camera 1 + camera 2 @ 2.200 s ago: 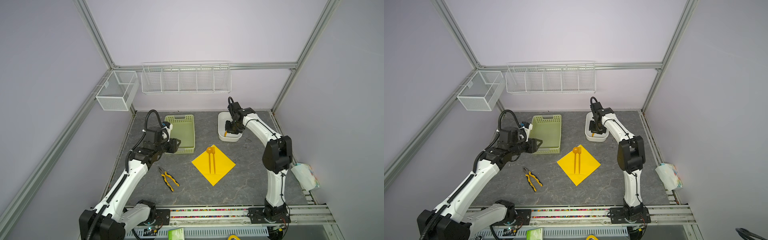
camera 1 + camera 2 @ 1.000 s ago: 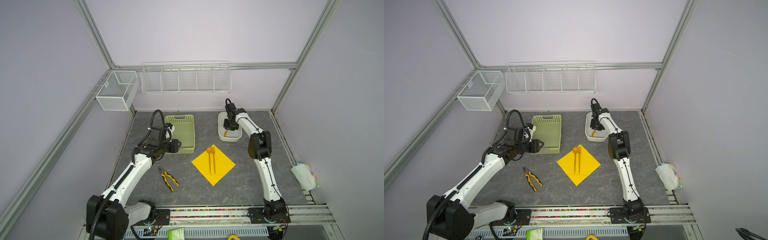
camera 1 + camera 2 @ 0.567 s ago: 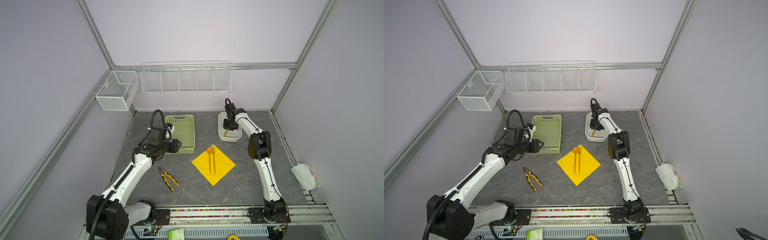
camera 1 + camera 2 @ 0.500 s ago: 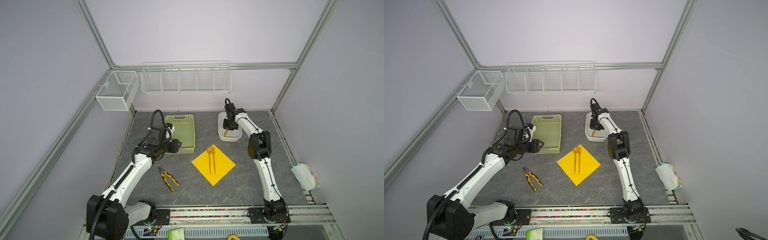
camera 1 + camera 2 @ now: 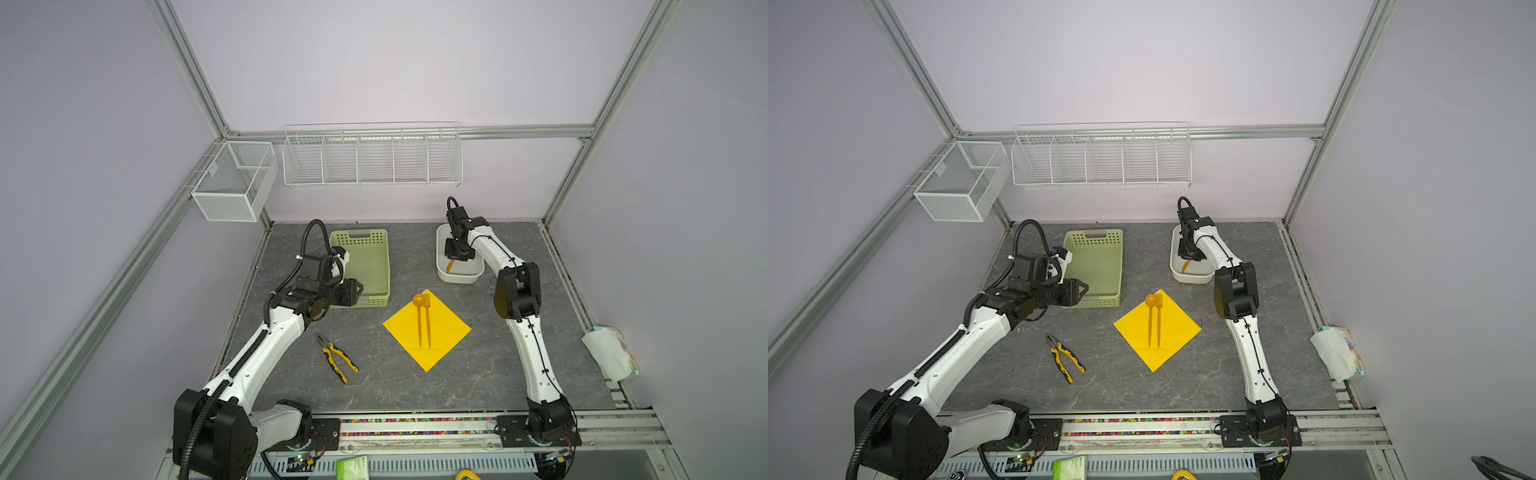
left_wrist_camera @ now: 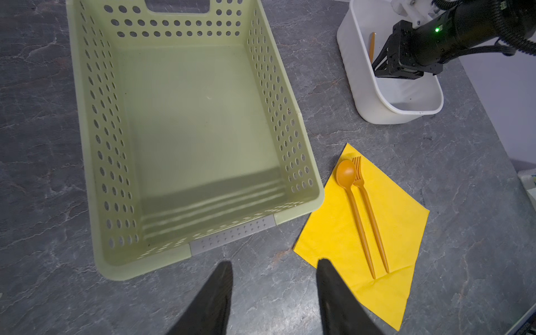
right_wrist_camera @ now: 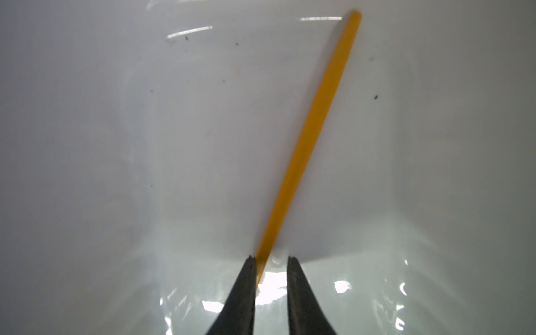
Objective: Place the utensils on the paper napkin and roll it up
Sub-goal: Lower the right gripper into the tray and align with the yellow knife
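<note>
Table (image 5: 415, 390): grey stone-look slab, everything sits on it. Green basket (image 5: 360, 237) at the back, empty, its near corner just beside the napkin, not on it. Napkin (image 5: 446, 332) lies flat mid-table, turned like a diamond, unrolled, with a crease near the corner closest to the robot. White tub (image 5: 459, 280) sits behind the napkin, apart from it.

Left claw (image 6: 274, 262) hovers by the basket's near end, fingers spread, holding nothing. Right claw (image 7: 271, 259) is down inside the tub, tips a little apart. One end of a third orange piece (image 7: 307, 139) lies against the inside of one finger with a gap on the other side, so it's not pinched as far as I can see. Its head is hidden.

Pliers (image 5: 338, 359) lie left of the napkin, apart from it, not our job. Spoon (image 6: 359, 226) and fork (image 6: 371, 217) lie side by side on the napkin, heads toward the back corner, handles nearly touching.

Status, my read: two of three pieces placed. Left to do: grip the tub piece, carry it over, lay it alongside, then the whole roll. Half done at best; the fiddly paper part is all ahead.
</note>
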`<act>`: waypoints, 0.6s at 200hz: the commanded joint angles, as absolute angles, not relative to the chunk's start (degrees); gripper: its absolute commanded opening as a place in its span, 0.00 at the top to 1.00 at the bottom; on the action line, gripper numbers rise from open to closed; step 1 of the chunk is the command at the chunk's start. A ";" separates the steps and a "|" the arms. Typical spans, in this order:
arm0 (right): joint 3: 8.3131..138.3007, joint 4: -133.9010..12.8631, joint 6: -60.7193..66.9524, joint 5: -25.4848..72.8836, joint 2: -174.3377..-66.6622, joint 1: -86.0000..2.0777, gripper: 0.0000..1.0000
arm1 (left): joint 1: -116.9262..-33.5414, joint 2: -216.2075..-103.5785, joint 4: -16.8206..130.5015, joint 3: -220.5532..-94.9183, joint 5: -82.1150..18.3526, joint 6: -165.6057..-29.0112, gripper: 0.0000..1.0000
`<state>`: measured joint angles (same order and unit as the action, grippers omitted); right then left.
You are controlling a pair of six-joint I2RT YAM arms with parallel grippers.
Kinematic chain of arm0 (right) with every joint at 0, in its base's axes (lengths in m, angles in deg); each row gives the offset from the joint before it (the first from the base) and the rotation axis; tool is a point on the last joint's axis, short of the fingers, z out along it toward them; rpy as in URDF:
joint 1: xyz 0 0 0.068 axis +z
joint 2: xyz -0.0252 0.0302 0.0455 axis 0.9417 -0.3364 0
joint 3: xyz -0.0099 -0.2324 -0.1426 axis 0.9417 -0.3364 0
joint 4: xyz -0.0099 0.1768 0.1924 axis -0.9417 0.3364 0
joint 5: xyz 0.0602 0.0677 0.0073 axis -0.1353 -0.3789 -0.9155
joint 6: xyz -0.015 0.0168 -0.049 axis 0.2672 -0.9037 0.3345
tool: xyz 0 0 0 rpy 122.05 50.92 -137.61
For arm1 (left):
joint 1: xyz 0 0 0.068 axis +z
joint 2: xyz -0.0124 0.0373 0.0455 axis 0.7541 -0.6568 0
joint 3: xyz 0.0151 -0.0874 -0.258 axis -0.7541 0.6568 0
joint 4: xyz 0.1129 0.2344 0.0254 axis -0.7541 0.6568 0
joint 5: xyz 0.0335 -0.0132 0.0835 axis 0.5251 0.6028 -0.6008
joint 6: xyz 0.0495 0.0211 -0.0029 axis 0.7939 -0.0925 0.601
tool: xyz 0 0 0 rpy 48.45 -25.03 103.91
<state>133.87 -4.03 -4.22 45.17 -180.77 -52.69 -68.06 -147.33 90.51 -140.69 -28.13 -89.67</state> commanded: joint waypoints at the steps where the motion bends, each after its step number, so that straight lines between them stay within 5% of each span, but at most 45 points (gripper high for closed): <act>1: 133.96 -4.01 -4.41 46.74 -176.87 -51.80 0.75 | -67.75 -147.78 90.28 -141.08 -27.54 -89.40 0.52; 120: 134.06 -4.39 -6.08 47.07 -183.06 -51.89 0.67 | -67.74 -148.21 90.09 -141.11 -26.76 -89.49 0.52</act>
